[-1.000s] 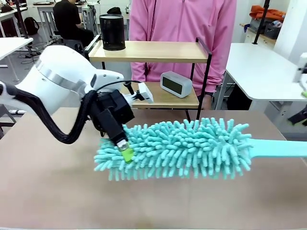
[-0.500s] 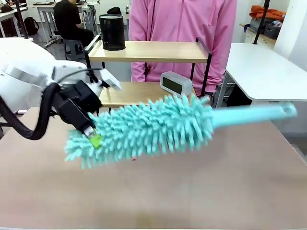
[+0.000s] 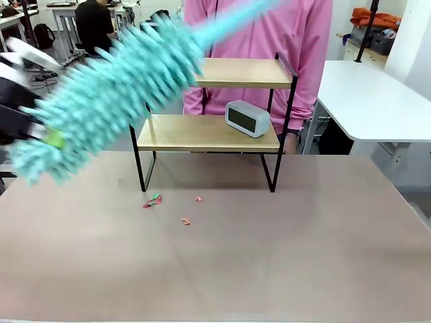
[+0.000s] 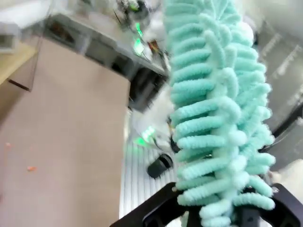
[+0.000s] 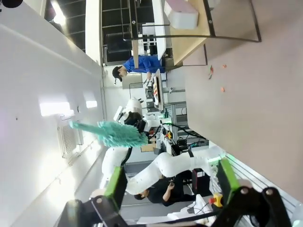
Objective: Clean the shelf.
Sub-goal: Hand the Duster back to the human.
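Teal and fluffy, the duster point(image 3: 111, 91) is what you see first: it is up in the air on the left side of the front view, tilted, with its thin handle pointing up to the right across the person's pink top point(image 3: 259, 30). It looks blurry there. Your left gripper point(image 3: 47, 138) is at the low end of the duster, near the picture's left edge, and one green pad shows against the fluff. In the left wrist view the left gripper point(image 4: 222, 213) has its two black fingers closed on the duster point(image 4: 218, 104), which rises up between them. Your right gripper point(image 5: 168, 187) is wide apart with nothing between its green pads, and it hangs off past the table's edge. From there you can also see the duster point(image 5: 111, 134) far off, held by the other arm. The shelf point(image 3: 212, 131) stands on the brown table point(image 3: 269, 256), at the far side, right in front of the person. A small grey clock point(image 3: 246, 118) sits on its lower wooden board, toward the right. A few tiny red and green scraps point(image 3: 153, 200) lie on the table just in front of the shelf's left leg.
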Tool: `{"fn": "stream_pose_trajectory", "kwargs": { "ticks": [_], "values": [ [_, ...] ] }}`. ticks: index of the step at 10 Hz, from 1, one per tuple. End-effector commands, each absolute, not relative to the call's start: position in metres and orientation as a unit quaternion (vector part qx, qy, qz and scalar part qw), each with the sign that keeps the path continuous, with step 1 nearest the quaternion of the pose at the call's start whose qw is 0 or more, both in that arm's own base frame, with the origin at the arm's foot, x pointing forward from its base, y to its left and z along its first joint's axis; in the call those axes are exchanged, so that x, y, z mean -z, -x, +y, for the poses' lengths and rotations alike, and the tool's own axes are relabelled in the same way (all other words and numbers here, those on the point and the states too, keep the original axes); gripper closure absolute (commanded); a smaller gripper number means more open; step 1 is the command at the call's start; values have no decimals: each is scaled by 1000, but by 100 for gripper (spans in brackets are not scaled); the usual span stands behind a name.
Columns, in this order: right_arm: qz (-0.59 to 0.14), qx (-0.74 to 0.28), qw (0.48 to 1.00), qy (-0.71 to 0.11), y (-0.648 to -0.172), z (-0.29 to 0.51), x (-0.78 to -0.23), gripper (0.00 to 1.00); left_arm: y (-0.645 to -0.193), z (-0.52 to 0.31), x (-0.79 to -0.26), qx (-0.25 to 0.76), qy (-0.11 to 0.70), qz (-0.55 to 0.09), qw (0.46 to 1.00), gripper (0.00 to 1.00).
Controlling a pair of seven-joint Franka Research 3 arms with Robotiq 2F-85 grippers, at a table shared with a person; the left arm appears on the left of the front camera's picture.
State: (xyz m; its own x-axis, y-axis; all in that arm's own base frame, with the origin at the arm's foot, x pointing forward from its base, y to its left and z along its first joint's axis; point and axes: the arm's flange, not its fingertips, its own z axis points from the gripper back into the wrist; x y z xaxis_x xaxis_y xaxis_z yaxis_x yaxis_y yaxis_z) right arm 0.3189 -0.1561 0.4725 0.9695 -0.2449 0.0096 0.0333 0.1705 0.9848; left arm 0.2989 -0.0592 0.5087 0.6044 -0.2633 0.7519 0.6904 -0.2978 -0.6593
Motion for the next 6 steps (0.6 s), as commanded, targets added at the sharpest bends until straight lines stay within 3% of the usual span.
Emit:
{"fn": "stream_pose_trajectory", "kwargs": {
  "ticks": [1, 3, 5, 6],
  "values": [
    [-84, 80, 765, -634, -319, -163, -470, 0, -258, 5, -522, 354, 662, -326, 575, 100],
    [-84, 80, 765, -634, -319, -163, -470, 0, -254, 61, -506, 240, 647, -463, 556, 100],
    [-84, 80, 765, -634, -319, -163, -470, 0, -265, 96, -482, 99, 671, -487, 551, 100],
    [-84, 80, 765, -634, -319, -163, -470, 0, -272, 107, -469, 20, 696, -463, 549, 100]
  ]
}}
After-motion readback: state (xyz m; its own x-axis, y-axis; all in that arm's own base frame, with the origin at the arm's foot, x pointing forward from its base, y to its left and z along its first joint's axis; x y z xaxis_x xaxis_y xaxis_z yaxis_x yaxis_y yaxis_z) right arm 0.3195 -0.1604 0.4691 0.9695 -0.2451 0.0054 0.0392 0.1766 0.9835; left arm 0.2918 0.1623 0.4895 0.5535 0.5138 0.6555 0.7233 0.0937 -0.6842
